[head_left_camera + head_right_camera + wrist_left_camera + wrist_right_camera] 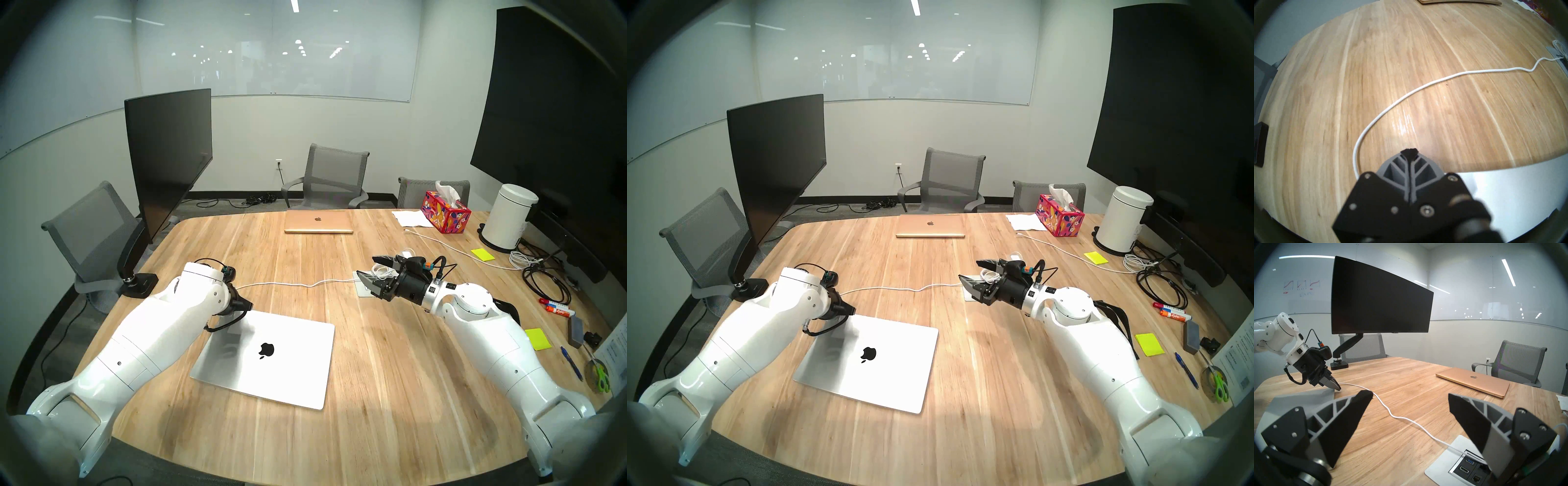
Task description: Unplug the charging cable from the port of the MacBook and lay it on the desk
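A MARVIN Pro robot's left gripper (1337, 388), its fingers pressed fully together, hangs at the far left corner of the silver MacBook (271, 359) on the light-wood desk (390, 390). Whether the plug of the white charging cable (291, 283) is pinched between the tips cannot be told; in the left wrist view the cord curls in from 2 o'clock and vanishes behind the gripper body. From there the cord's long axis runs toward 2 o'clock, lying slack on the wood as far as the desk's power hub (1454, 461) under the right gripper (1410, 395), which hovers with its fingers spread wide and nothing between them. The left arm is plainly the nearer to the plug end. Judged from this, the next move means opening and shifting left toward the cord's end at the laptop's left edge.
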### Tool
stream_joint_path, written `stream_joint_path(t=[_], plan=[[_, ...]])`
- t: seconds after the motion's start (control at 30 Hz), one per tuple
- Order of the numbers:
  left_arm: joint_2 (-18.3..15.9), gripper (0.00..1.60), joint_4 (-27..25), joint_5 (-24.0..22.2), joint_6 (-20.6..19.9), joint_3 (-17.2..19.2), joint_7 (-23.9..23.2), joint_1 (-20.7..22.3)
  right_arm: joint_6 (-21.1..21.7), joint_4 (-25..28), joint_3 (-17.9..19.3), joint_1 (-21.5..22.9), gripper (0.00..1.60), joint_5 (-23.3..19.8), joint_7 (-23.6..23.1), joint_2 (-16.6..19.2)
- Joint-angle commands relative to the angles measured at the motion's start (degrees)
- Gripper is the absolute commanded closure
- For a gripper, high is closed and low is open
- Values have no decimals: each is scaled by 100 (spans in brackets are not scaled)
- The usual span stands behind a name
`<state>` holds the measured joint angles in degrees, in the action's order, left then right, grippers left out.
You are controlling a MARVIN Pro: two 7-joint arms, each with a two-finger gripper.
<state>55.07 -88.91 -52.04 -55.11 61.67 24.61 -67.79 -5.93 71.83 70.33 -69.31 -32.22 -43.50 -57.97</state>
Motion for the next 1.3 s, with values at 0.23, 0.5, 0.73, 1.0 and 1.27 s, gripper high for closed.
stream_joint_path(t=[0.23, 0.5, 0.73, 1.0, 1.27], plan=[[-354, 160, -686, -556, 11, 131, 290, 37, 10, 95, 43, 73, 0, -23, 6, 7], [-841, 143, -994, -885, 11, -26, 444, -138, 10, 95, 44, 73, 0, -22, 6, 6], [-1305, 106, -1050, -934, 11, -55, 389, -168, 5, 89, 43, 75, 0, -21, 3, 5], [-1583, 107, -1063, -1070, 11, -20, 321, -166, 8, 92, 43, 74, 0, -22, 4, 5], [-1827, 86, -1126, -1074, 11, -89, 55, -171, 13, 97, 44, 72, 0, -22, 7, 7]])
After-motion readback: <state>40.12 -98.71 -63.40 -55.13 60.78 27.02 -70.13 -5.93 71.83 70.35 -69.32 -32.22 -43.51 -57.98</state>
